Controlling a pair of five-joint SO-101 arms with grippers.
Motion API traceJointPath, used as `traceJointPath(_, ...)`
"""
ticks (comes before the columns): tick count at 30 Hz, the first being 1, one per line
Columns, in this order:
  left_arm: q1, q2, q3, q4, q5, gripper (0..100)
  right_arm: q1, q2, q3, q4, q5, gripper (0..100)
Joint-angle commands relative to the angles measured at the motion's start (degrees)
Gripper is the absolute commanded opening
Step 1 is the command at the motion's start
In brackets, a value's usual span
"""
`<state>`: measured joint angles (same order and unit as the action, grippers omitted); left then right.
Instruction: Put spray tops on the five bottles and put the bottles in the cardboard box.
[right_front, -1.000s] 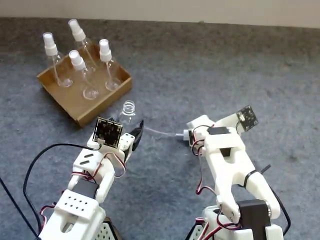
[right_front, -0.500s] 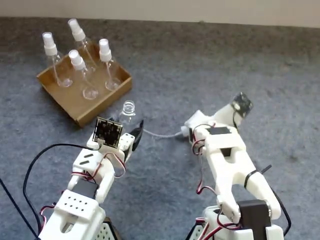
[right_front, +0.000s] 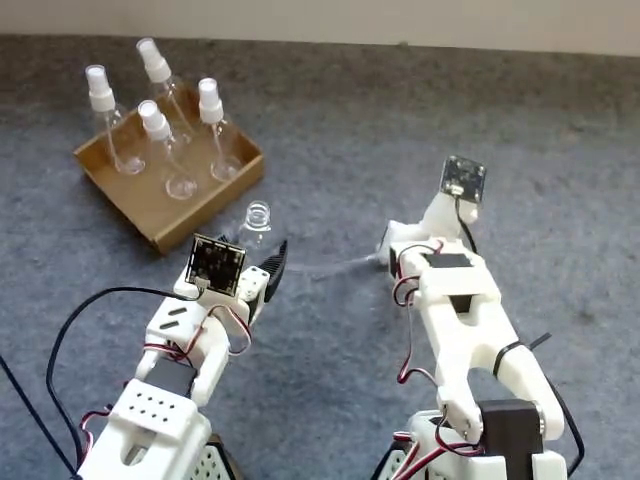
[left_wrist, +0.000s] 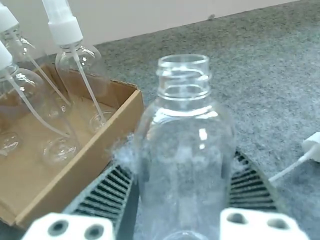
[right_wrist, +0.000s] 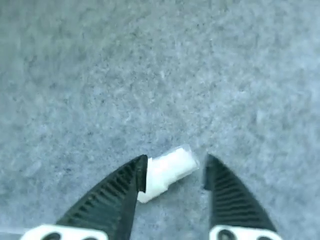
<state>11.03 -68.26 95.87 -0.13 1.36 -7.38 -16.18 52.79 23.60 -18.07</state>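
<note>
1. Checking the right gripper first: its jaws stand apart, straddling the white head of the spray top. The head lies on the grey carpet between them, against one jaw and clear of the other. Nothing is grasped yet.
2. The spray top lies flat. Seen from above, its thin dip tube runs away from the head toward the left arm, so its long axis points roughly at the open bottle.
3. My left gripper is clamped round that bottle's body. It holds the bottle upright, neck uncapped, just beside the near corner of the cardboard box.
4. Four capped bottles stand in the box, so I take this one to be the last.
5. I judge the right arm is the one for the pick, since the head sits inside its jaws. After closing, it would need to lift, tip the tube end downward and carry it across to the neck, off toward the left arm. The tube looks thin and springy, so threading it into the neck is the delicate part.
</note>
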Motion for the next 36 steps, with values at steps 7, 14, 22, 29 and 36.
traceJointPath(7,0.13,-1.27,1.36,0.35,-0.53,8,-0.4,-2.33,-0.48,-0.92,-0.62,27.8)
traceJointPath(14,0.22,-1.27,1.36,0.35,-0.53,8,-0.57,-2.33,-0.75,-0.92,-20.92,27.8)
traceJointPath(22,0.22,-1.36,1.36,0.35,-0.53,8,-1.01,-1.89,-0.92,-0.92,-39.38,27.7)
traceJointPath(29,0.22,-1.36,1.36,0.35,-0.53,8,-4.18,-1.8,-4.88,2.15,-40.7,27.7)
traceJointPath(36,0.22,-1.19,1.36,0.35,-0.53,8,-5.76,-0.13,-9.36,4.09,-40.44,27.7)
